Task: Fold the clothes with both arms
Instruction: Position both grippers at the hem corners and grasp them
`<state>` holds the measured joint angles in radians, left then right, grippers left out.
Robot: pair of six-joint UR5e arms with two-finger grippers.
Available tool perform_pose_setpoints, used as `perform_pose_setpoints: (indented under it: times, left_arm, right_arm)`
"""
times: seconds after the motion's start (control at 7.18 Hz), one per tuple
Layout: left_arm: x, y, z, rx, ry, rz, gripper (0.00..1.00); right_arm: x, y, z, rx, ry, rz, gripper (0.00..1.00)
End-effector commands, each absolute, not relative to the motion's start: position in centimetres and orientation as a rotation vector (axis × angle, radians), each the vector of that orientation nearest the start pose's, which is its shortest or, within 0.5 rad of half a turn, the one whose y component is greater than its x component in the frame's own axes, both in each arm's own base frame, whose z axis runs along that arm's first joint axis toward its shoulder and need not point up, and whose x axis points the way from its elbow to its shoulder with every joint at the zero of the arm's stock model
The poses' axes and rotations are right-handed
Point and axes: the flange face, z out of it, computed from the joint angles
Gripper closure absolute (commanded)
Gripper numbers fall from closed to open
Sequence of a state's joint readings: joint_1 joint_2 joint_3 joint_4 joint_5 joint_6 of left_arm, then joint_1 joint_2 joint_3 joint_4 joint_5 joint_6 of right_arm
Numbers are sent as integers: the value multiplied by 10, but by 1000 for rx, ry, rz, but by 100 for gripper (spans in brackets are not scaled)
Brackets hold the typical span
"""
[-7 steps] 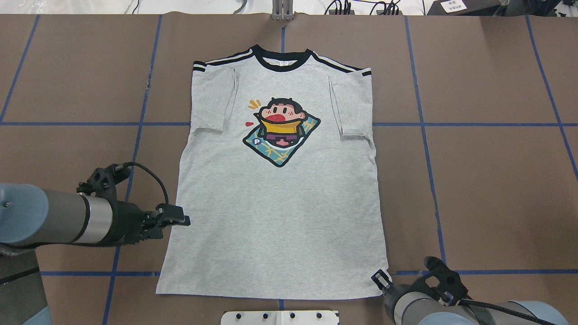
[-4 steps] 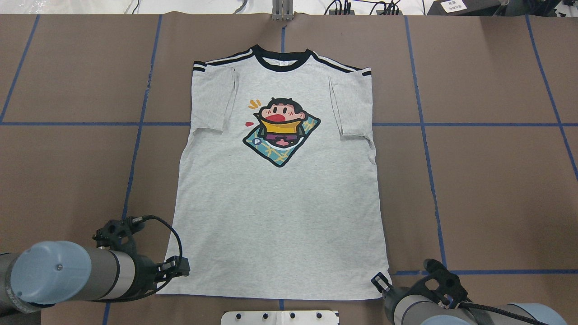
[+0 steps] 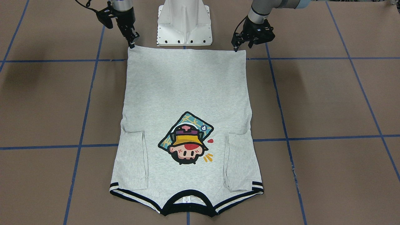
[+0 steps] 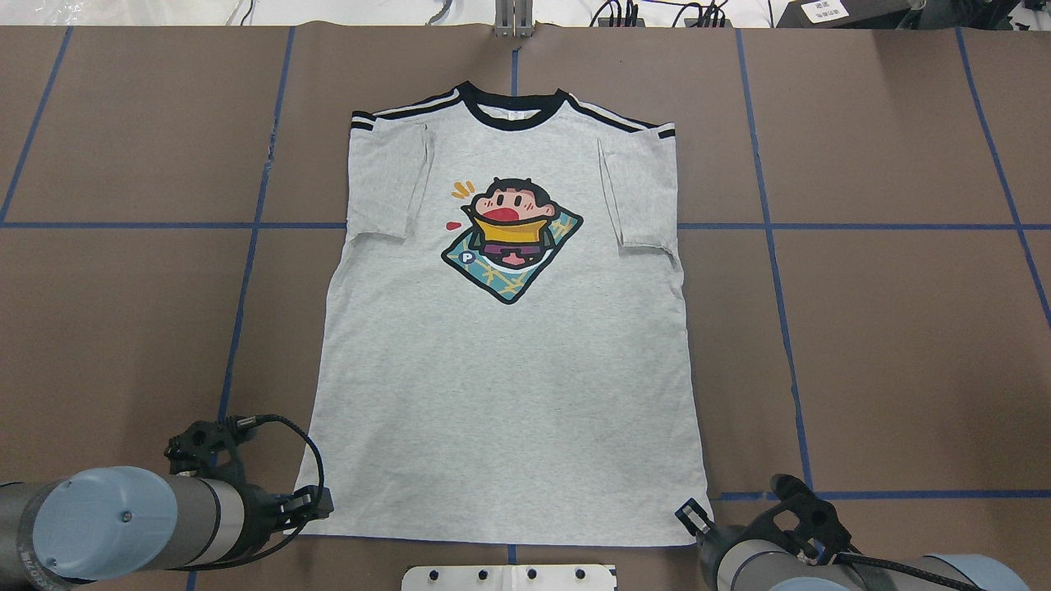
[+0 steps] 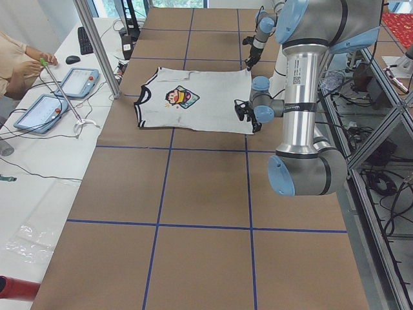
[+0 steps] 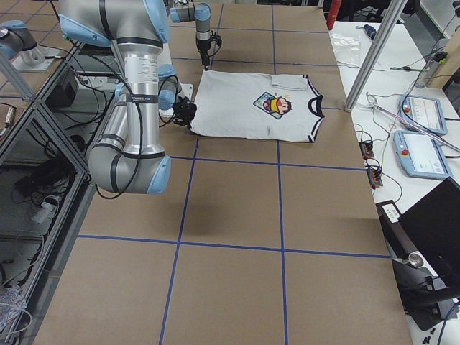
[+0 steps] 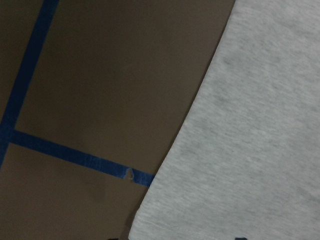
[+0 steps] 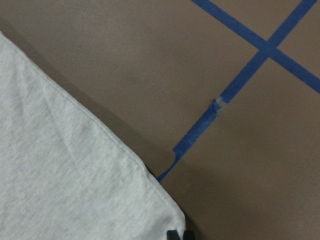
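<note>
Item 1: one light heather-grey short-sleeved T-shirt with black collar, striped shoulders and a cartoon-head print. It lies flat and face up in the middle of the brown paper-covered worktop, collar away from the robot, hem toward it, and both sleeves turned in onto the front.

Item 2: left tool, small and black, tips down at the hem corner on the robot's left. In the overhead view I see it side-on, beside the grey arm tube. The left wrist view gives only the hem corner, bare brown paper and a strip of blue tape. The fingers are spread, not pinching cloth.

Item 3: right tool, same make, at the opposite hem corner. The right wrist view puts two dark tips right at the cloth's corner, cut off by the picture's lower edge. It is closed, pinching the cloth.

Item 4: white metal pedestal base, between the two arms, just beyond the hem. The front-facing view shows it whole, the overhead only its edge.

Item 5: blue tape grid lines across the worktop.

Item 6: side views only, grey tablets on a white bench past the collar end.
</note>
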<state>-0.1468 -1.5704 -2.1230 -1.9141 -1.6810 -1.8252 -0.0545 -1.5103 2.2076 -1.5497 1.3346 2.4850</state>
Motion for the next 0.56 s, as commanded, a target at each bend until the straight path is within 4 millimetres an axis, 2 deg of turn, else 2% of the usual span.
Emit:
perform_pose_setpoints:
  times: [0.0, 0.28, 0.42]
  left_arm:
    - [457, -189, 375, -153, 870, -324, 20]
    - [463, -187, 383, -157, 856, -316, 22]
    - [462, -186, 380, -160, 862, -314, 24]
  right_arm:
    - [-473, -130, 344, -136, -760, 900, 100]
    - [-473, -129, 344, -137, -760, 898, 100]
    - [-474, -128, 343, -139, -761, 896, 100]
